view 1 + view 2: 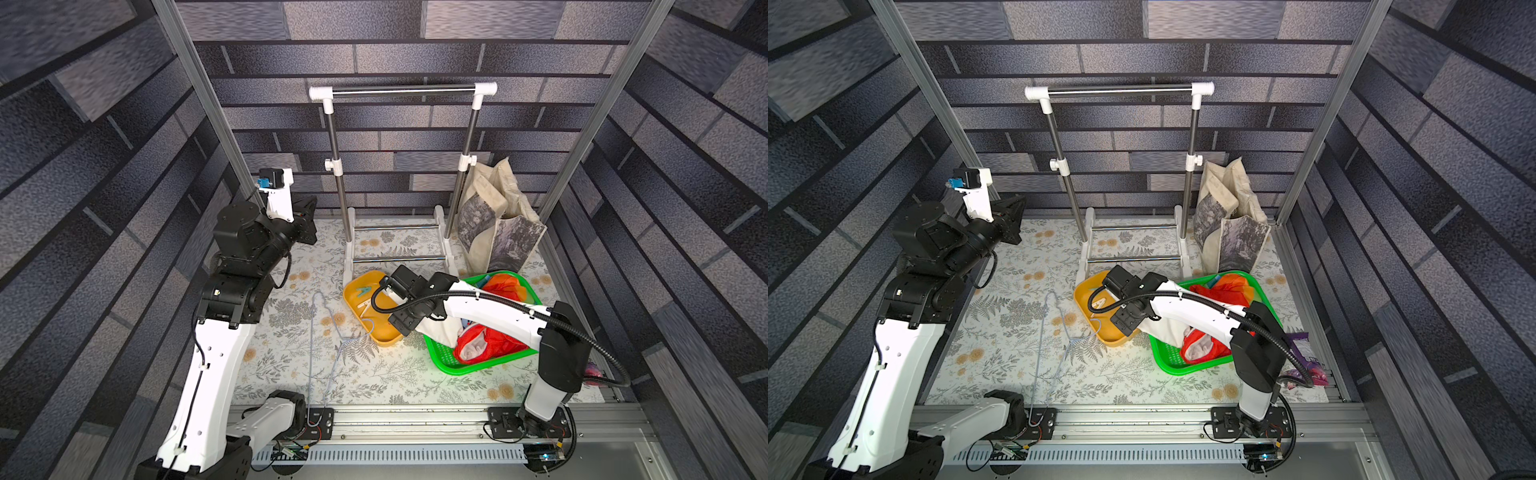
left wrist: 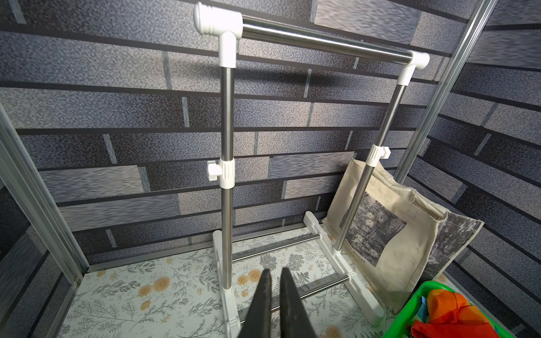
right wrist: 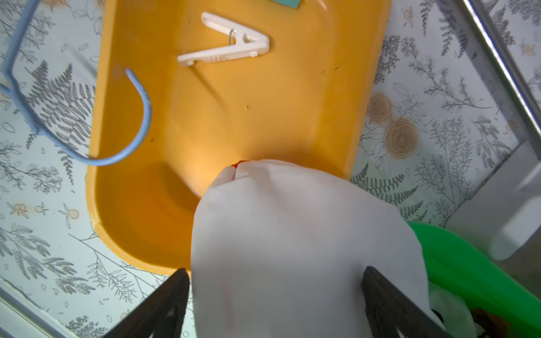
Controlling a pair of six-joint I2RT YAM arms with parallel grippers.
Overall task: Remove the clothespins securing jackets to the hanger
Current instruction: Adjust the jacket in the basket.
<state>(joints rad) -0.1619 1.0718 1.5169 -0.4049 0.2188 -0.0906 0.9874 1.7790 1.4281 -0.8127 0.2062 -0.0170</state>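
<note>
Hovering over the yellow tray (image 3: 263, 117), the right hand (image 3: 273, 278) is spread wide. A white sleeve (image 3: 292, 234) of the jackets (image 1: 490, 345) lies between its fingers, spilling from the green basket (image 1: 457, 368) onto the tray. The white clothespin (image 3: 225, 44) and the teal clothespin (image 1: 365, 291) lie in the tray. The hanger (image 3: 147, 114) lies on the counter (image 1: 291, 365), its hook over the tray's rim. The left hand (image 2: 275, 272) is raised near the rack (image 2: 227, 117), pressed together.
</note>
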